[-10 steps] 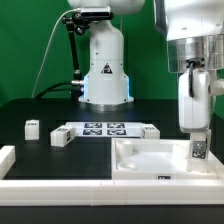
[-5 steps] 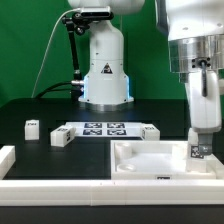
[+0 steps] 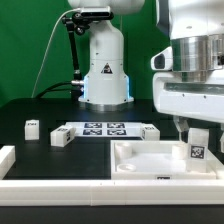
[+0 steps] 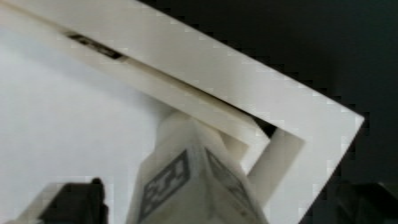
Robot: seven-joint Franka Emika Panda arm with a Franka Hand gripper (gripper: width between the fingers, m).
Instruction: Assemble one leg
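Observation:
The leg (image 3: 199, 146), a small white post with a black-and-white tag facing the camera, stands upright in the corner of the large white tray-like part (image 3: 150, 158) on the exterior view's right. My gripper (image 3: 198, 128) hangs just above and around its top, hand turned broadside to the camera. In the wrist view the leg (image 4: 196, 175) rises between my two dark fingers (image 4: 71, 203), with a strip of white showing between each finger and the leg. The gripper (image 4: 214, 208) is open.
Three more white legs lie on the black table (image 3: 32, 127), (image 3: 60, 137), (image 3: 150, 131) around the marker board (image 3: 103, 129). A white raised border (image 3: 60, 186) runs along the front. The robot base (image 3: 105, 70) stands behind.
The hand has turned about an eighth of a turn. The leg has stayed upright in the tray corner with its tag still facing the camera.

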